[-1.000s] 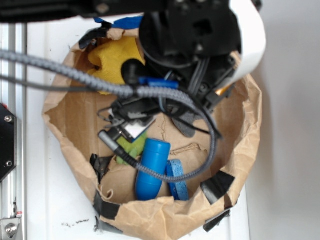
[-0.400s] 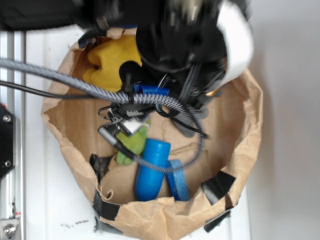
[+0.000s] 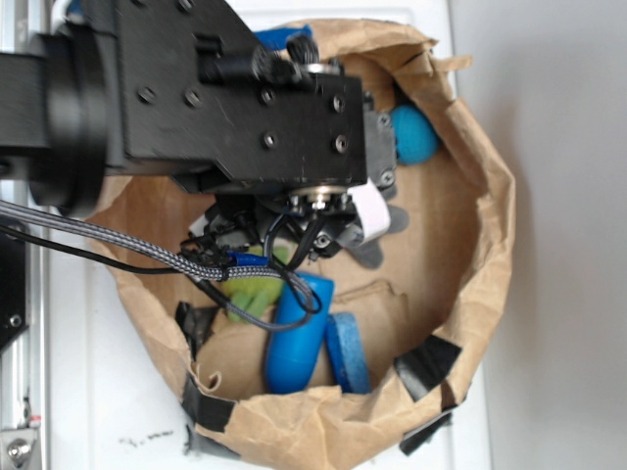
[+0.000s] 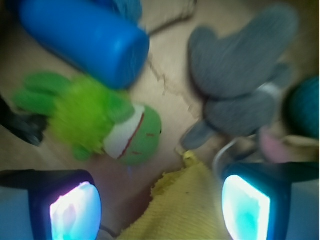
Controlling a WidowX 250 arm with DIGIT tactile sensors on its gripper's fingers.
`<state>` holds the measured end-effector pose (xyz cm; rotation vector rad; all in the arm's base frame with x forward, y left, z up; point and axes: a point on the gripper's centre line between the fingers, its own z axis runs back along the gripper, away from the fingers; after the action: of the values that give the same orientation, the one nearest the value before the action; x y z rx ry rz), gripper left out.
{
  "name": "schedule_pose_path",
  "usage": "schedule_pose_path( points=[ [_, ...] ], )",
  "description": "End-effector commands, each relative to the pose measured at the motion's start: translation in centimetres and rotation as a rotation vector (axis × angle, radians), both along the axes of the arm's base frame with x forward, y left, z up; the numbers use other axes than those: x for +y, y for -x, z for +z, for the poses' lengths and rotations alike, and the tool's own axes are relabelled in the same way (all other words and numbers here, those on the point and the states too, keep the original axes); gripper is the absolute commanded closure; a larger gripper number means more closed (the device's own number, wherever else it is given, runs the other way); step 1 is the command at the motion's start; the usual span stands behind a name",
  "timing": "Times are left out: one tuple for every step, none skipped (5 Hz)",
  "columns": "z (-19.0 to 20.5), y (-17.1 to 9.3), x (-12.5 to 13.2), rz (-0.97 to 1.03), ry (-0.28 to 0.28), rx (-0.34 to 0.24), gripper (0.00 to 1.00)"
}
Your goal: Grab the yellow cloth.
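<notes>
- Fingers point(image 4: 75, 205) of the gripper point(image 4: 160, 202) stand spread at the lower left and lower right of the wrist view, glowing pale blue, with nothing pinched between them.
- Cloth comes next: the yellow cloth point(image 4: 182, 207) lies at the bottom centre of the wrist view, its frayed corner reaching up into the gap between the pads, though whether they touch it I cannot tell through the blur.
- Just beyond it, the green plush frog point(image 4: 107, 122) sits left of centre and a grey plush toy point(image 4: 240, 80) right of centre; the blue cylinder point(image 4: 82, 40) lies at the upper left.
- Change since a second ago: in the exterior view the arm's black housing point(image 3: 216, 98) has swung to the upper left of the paper bag point(image 3: 480, 284) and now covers the spot where the yellow showed.
- That probably means the claw is now lined up over the cloth, so lowering and closing looks like the step in hand.
</notes>
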<state>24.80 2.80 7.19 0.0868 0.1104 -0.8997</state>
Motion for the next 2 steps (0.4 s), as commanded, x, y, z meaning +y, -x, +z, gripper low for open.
schedule_pose_path(
  points=[
    [-1.3, 0.4, 1.6, -0.005, -0.037, -0.022, 0.00],
    [-0.2, 1.0, 3.4, 0.016, -0.030, -0.053, 0.00]
  ],
)
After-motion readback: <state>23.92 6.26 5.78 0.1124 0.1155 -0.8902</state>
